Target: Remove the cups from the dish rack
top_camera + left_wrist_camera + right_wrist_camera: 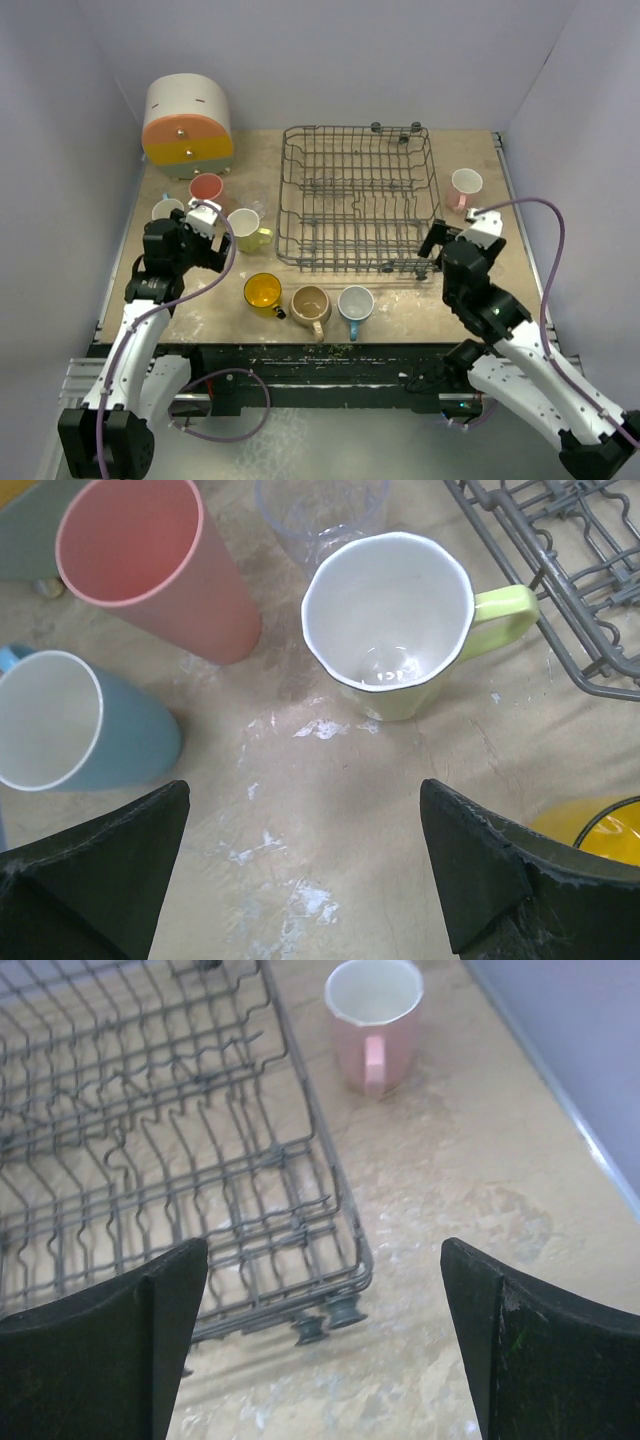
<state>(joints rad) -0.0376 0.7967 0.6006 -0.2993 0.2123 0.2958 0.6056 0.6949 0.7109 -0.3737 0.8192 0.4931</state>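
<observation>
The dark grey wire dish rack stands mid-table with no cups in it. Left of it stand a salmon tumbler, a blue mug, a clear glass and a yellow-green mug. Along the front stand a yellow mug, a tan mug and another blue mug. A pink mug stands right of the rack. My left gripper is open and empty, just short of the yellow-green mug. My right gripper is open and empty at the rack's near right corner.
A rounded white, orange and yellow drawer box stands at the back left. The left wrist view shows the tumbler, blue mug and yellow mug around bare tabletop. The table's right edge runs past the pink mug.
</observation>
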